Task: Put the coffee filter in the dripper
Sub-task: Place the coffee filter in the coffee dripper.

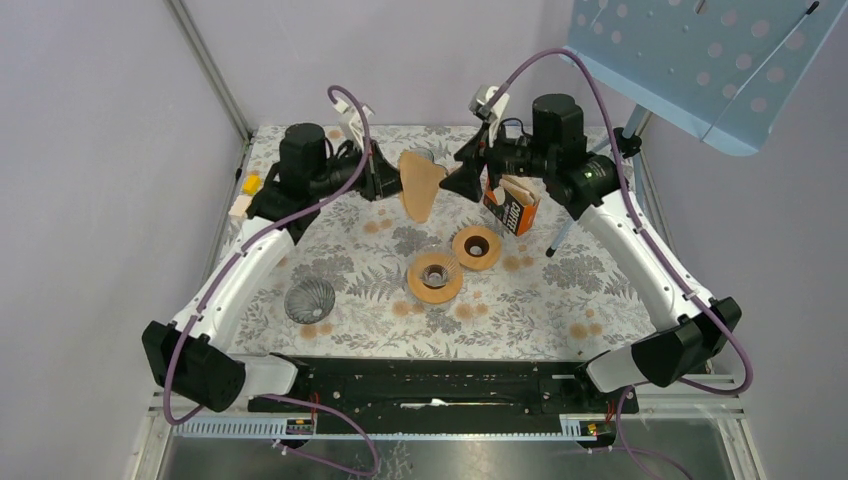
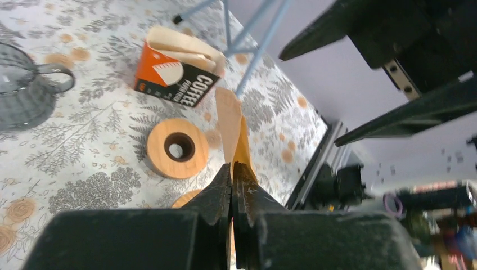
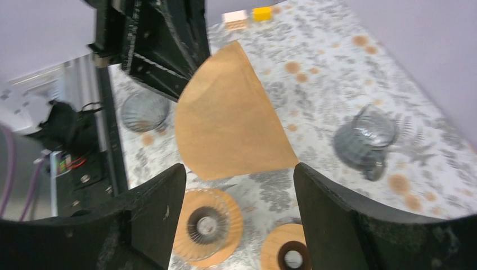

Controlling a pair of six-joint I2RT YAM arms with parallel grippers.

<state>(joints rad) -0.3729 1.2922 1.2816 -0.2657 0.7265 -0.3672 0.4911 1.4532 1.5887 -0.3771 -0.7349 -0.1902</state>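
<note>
A cloth printed with grey ferns and orange blossoms covers the table. Pale lilac walls and an aluminium frame post shut it in. A light blue perforated panel on a stand leans in at the far right.

On the cloth lie a ribbed clear glass dripper, a glass dripper with a wooden collar, a plain wooden ring and an orange cardboard filter box. At the left edge are a small yellow block and a beige block.

The flat brown paper coffee filter hangs in the air over the far middle of the table, apart from both drippers. The left gripper is pressed together on its edge, pinching it. The right gripper stands just beside the filter's other side, its fingers spread wide. The filter's rounded rim lies between them, and no contact with the right gripper shows.

A clear glass handled jug is mostly hidden behind the filter in the top view. The left wrist view shows the filter nearly edge-on, and its right background is blurred.
</note>
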